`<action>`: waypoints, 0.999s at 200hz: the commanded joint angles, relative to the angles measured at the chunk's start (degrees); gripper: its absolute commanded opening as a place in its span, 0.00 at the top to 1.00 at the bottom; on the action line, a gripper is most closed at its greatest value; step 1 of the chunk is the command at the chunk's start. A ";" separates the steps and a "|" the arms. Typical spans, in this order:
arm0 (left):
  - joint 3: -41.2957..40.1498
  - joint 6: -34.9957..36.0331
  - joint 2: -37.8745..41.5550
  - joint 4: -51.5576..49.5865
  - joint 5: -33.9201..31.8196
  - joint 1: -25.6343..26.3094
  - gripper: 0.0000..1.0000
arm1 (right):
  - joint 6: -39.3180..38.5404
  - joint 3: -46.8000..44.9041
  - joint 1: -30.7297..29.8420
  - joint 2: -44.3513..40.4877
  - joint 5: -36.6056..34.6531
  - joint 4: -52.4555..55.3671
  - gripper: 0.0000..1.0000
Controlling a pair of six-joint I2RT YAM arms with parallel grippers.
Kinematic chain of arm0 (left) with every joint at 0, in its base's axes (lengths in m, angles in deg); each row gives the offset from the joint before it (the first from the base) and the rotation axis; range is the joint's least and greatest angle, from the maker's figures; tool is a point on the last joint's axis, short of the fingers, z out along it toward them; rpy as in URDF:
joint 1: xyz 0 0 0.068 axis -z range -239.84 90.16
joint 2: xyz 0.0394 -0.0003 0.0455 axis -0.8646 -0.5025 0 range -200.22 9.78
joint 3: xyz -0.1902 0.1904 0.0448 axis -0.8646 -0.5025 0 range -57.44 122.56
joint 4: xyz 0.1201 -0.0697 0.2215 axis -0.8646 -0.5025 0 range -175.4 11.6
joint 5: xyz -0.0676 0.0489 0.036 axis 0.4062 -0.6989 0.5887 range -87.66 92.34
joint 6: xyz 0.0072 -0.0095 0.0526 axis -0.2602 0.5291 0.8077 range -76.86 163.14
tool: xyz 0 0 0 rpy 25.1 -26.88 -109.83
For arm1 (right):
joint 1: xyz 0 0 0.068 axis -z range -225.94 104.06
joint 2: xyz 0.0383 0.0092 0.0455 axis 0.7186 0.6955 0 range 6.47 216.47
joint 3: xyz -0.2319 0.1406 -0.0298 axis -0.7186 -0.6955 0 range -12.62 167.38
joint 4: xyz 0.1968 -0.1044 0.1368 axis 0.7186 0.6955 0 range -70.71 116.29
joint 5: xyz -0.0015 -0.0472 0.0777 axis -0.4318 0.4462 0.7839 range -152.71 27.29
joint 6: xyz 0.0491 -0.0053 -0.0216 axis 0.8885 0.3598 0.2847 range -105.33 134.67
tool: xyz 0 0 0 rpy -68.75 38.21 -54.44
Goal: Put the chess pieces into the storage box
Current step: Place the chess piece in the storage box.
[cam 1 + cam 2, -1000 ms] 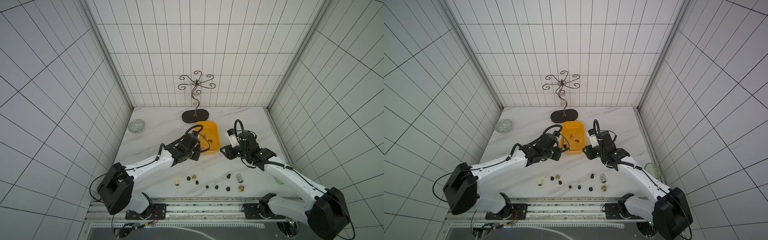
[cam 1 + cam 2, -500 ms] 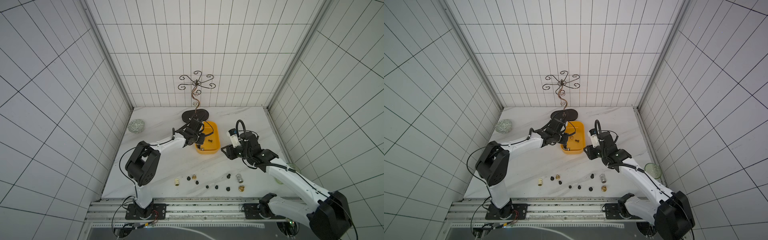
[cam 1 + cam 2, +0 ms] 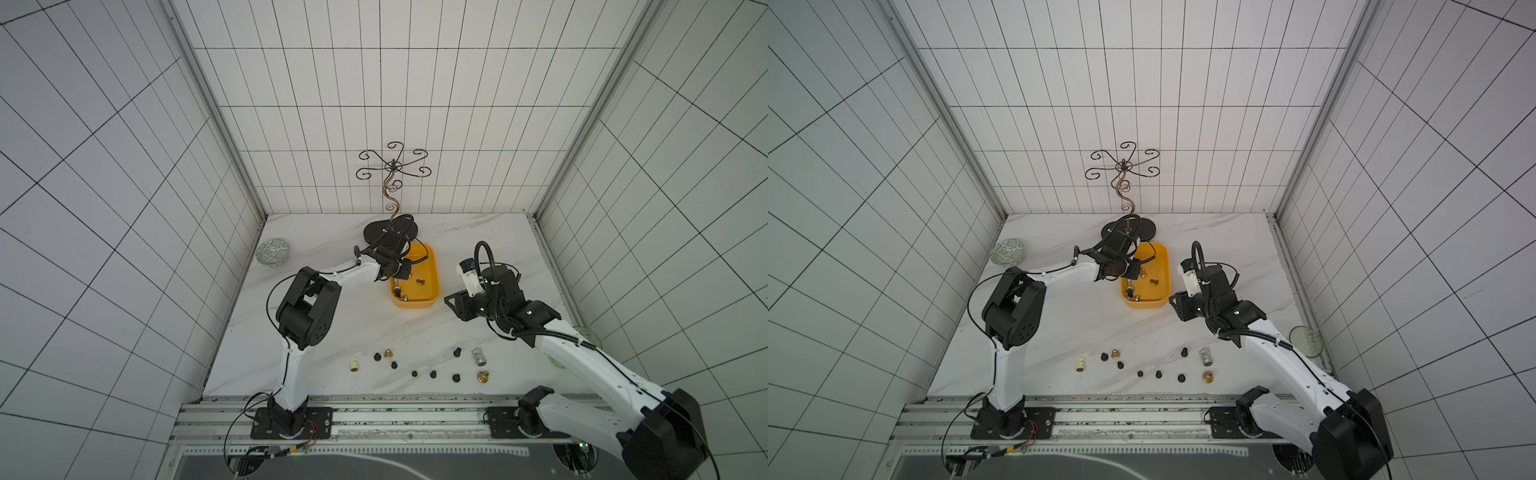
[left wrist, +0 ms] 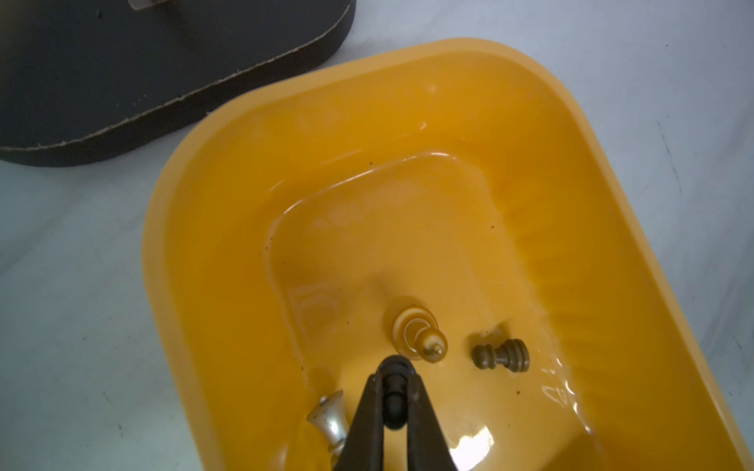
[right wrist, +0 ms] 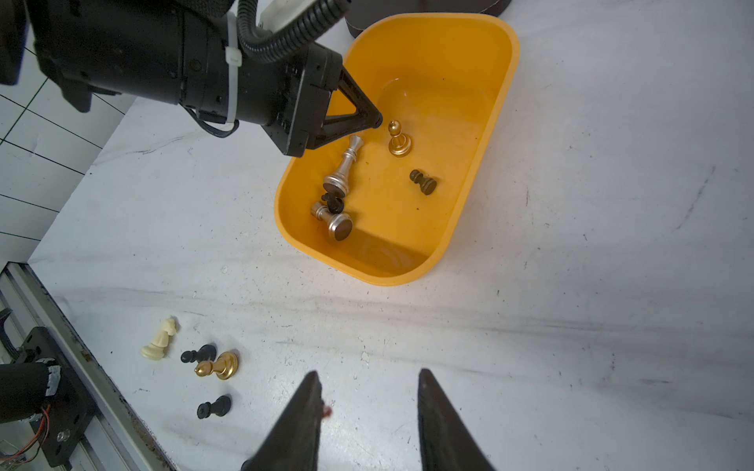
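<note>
The yellow-orange storage box sits mid-table. Inside it a gold pawn stands, while a dark pawn and two silver pieces lie flat. My left gripper hangs over the box's inside, shut on a small black pawn. My right gripper is open and empty, just right of the box. A cream knight, gold pawns, a silver piece and several black pawns lie near the front edge.
The dark oval base of a wire stand touches the box's far end. At the far left stands a green-white patterned bowl. A greenish glass dish lies by the right wall. The arms' mounting rail runs along the front.
My left arm has folded upward and its gripper has moved from beside the box's near left side to above its inside. The right arm has hardly moved.
</note>
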 commanded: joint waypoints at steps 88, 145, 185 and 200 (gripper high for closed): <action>5.96 -0.15 1.31 0.10 2.59 -1.47 0.68 | -1.88 -0.93 0.06 -0.17 -0.73 3.22 0.61; -1.61 -0.83 14.26 1.63 2.51 -4.03 0.63 | -5.52 2.99 -5.44 4.23 -0.60 3.30 0.61; -13.80 -2.21 25.03 3.30 2.40 -7.03 0.62 | -5.68 5.00 -13.28 8.46 -0.24 0.67 0.61; -18.46 -2.97 28.98 3.74 1.53 -8.31 0.62 | -5.95 5.65 -16.23 10.10 -0.42 0.25 0.61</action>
